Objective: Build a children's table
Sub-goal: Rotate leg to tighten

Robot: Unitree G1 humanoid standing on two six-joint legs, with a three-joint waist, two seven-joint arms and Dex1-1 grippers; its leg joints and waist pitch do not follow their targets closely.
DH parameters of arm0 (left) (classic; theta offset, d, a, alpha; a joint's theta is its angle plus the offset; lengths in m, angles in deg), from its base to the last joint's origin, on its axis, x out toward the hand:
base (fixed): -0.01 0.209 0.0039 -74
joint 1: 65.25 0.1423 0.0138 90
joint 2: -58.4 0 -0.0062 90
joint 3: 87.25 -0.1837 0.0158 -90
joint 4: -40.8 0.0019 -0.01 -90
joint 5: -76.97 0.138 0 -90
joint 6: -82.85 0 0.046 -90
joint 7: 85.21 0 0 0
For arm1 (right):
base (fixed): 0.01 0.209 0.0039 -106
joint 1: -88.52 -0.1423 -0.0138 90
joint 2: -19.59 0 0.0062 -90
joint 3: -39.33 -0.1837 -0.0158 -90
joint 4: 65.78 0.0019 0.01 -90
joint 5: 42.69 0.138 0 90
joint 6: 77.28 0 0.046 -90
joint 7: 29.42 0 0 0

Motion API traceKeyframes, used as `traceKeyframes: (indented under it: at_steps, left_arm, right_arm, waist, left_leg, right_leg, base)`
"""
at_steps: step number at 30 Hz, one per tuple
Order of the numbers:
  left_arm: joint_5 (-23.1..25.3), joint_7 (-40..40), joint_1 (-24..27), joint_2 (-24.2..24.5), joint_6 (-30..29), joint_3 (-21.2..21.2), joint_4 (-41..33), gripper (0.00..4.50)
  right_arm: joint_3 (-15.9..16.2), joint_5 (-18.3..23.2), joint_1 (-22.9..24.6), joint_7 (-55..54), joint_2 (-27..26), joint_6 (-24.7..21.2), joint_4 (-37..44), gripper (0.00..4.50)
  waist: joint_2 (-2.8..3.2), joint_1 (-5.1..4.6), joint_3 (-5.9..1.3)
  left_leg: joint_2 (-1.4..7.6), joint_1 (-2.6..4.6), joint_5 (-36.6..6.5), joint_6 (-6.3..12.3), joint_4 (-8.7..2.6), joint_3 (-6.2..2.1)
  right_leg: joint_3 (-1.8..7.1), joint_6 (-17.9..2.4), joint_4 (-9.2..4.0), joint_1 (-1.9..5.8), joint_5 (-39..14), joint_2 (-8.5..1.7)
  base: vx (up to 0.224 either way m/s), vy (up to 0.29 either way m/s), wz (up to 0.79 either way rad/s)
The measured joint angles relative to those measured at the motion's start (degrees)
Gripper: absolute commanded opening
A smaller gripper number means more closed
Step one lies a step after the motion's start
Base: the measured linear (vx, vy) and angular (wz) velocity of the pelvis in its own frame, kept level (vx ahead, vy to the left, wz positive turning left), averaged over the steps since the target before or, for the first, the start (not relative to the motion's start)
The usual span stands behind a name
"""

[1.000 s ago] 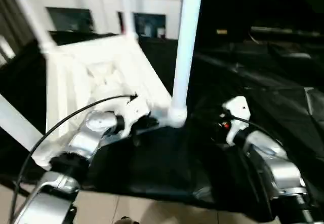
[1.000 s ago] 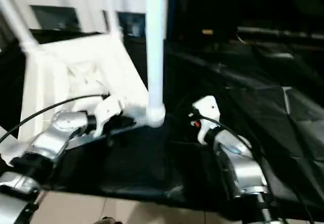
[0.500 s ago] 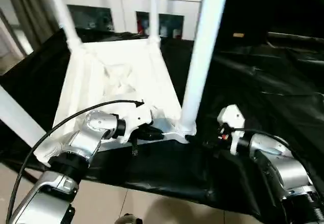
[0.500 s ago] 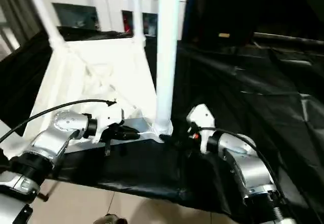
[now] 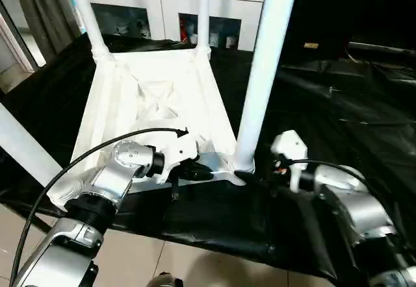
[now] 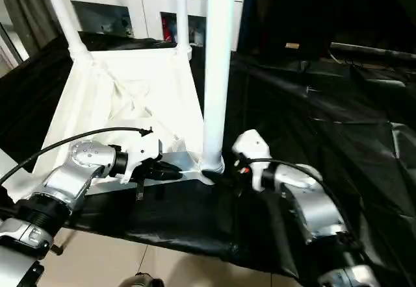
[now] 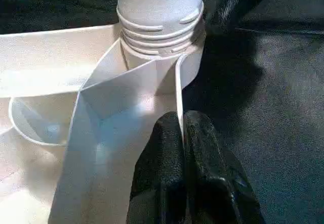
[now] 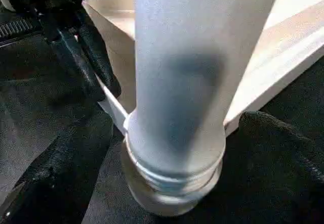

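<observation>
The children's table lies upside down on black cloth, the white ribbed underside of its tabletop (image 5: 156,99) facing up. Legs stand in the corner sockets. The near right leg (image 5: 263,73) rises from its threaded socket (image 7: 159,29). My left gripper (image 5: 201,172) is shut on the tabletop's thin rim (image 7: 178,89) just beside that socket; it also appears in the right wrist view, left gripper (image 8: 96,77). My right gripper (image 8: 172,153) stands open around the base of the same leg, one black finger (image 8: 55,168) on each side, without touching it.
Three more legs stand at the far left (image 5: 84,14), far right (image 5: 203,11) and near left (image 5: 23,147). A white cabinet with glass doors (image 5: 169,14) is behind. Black cloth (image 5: 338,105) spreads to the right; tiled floor (image 5: 182,267) lies below its near edge.
The head camera has tilted and steadied, so the whole picture shifted. My right gripper has edged closer to the leg's base. The left grip on the rim is unchanged.
</observation>
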Motion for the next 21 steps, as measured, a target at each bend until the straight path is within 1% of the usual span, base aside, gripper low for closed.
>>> traceKeyframes:
  at_steps: [1,3,4,5,6,8,10,11,15,16,21]
  left_arm:
    - [0.0,0.0,0.0,0.0,0.0,0.0,0.0,0.0]
    - [0.0,0.0,0.0,0.0,0.0,0.0,-0.1,0.0]
    - [0.0,0.0,0.0,0.0,0.0,0.0,-0.1,0.0]
    - [0.0,0.0,0.0,0.0,0.0,0.0,-0.1,0.0]
    - [0.0,0.0,0.0,0.0,0.0,0.0,-0.1,0.0]
    - [0.0,0.0,0.0,0.0,0.0,0.0,-0.2,0.0]
    - [0.0,-0.1,0.0,0.0,0.0,-0.1,-0.3,0.0]
    - [0.0,-0.1,0.0,0.0,0.0,-0.1,-0.3,0.0]
    - [0.0,-0.1,0.0,0.1,-0.1,-0.1,-0.3,0.0]
    - [0.0,-0.1,0.0,0.1,-0.2,-0.1,-0.4,0.0]
    - [0.3,1.2,0.1,0.0,-1.0,-0.1,-0.7,0.0]
  right_arm:
    - [0.0,0.0,-0.4,0.0,-0.2,0.0,-0.3,4.13]
    - [0.1,-0.1,-1.1,0.1,-0.7,0.4,-1.3,3.92]
    - [0.3,-0.2,-1.6,0.3,-0.9,0.5,-2.0,3.92]
    - [0.4,-0.3,-2.2,0.5,-0.9,0.6,-2.9,3.72]
    - [0.5,-0.3,-2.6,0.6,-0.9,0.7,-3.3,3.65]
    - [0.5,-0.3,-2.8,1.0,-1.0,1.2,-3.5,3.57]
    - [0.6,-0.3,-2.8,1.3,-1.0,1.6,-3.7,3.37]
    - [0.7,-0.3,-2.8,1.5,-1.0,1.8,-3.9,3.2]
    - [0.7,-0.4,-2.8,2.1,-1.0,2.5,-5.0,3.1]
    - [0.7,-0.3,-2.8,2.1,-1.0,2.6,-5.0,2.87]
    - [0.4,-0.3,-2.8,0.3,-1.9,2.7,-5.6,2.76]
  waist:
    - [-0.03,0.01,0.01]
    - [-0.17,0.03,0.03]
    - [-0.19,0.01,0.04]
    - [-0.2,0.0,0.04]
    - [-0.25,0.02,0.05]
    - [-0.34,0.06,0.05]
    - [-0.37,0.05,0.05]
    - [-0.38,0.05,0.04]
    - [-0.45,0.02,0.03]
    - [-0.45,0.02,0.03]
    - [-0.5,-0.12,0.0]
  left_leg:
    - [0.0,0.0,0.0,0.0,0.0,0.01]
    - [0.0,0.0,0.0,0.0,-0.01,0.01]
    - [0.0,0.0,0.0,0.0,-0.01,0.02]
    - [0.0,0.0,0.0,0.0,-0.01,0.04]
    - [0.0,-0.01,0.0,0.0,-0.01,0.06]
    - [0.01,-0.01,0.0,0.01,-0.03,0.07]
    - [0.01,-0.03,0.0,0.03,-0.04,0.08]
    - [0.01,-0.03,0.0,0.04,-0.04,0.09]
    - [0.01,-0.02,0.0,0.04,-0.04,0.11]
    - [0.01,-0.02,0.0,0.04,-0.04,0.11]
    - [0.02,0.01,0.0,0.03,-0.04,0.11]
  right_leg:
    - [-0.01,0.0,0.0,0.0,0.0,0.0]
    - [-0.01,0.0,-0.01,0.0,0.0,0.0]
    - [-0.01,0.0,-0.01,-0.01,0.0,-0.01]
    - [0.0,0.0,-0.01,-0.01,0.0,-0.01]
    - [-0.01,0.0,-0.01,-0.01,0.0,-0.03]
    - [-0.01,0.0,-0.05,-0.01,0.0,-0.03]
    - [-0.01,0.0,-0.09,0.0,0.0,-0.03]
    - [-0.01,0.0,-0.1,0.0,0.0,-0.03]
    - [0.0,0.0,-0.1,0.0,0.0,-0.04]
    - [-0.01,0.0,-0.11,0.0,0.0,-0.04]
    - [-0.01,0.0,-0.11,0.02,0.0,-0.03]
  base:
    - [0.0,0.0,0.0]
    - [0.0,0.0,0.0]
    - [0.0,0.0,0.0]
    - [0.0,0.0,0.0]
    - [0.0,0.0,0.0]
    - [0.0,0.0,0.0]
    - [0.0,0.0,0.0]
    - [0.0,0.0,0.0]
    - [0.0,0.0,0.0]
    - [0.0,0.0,0.0]
    - [0.0,0.0,0.0]
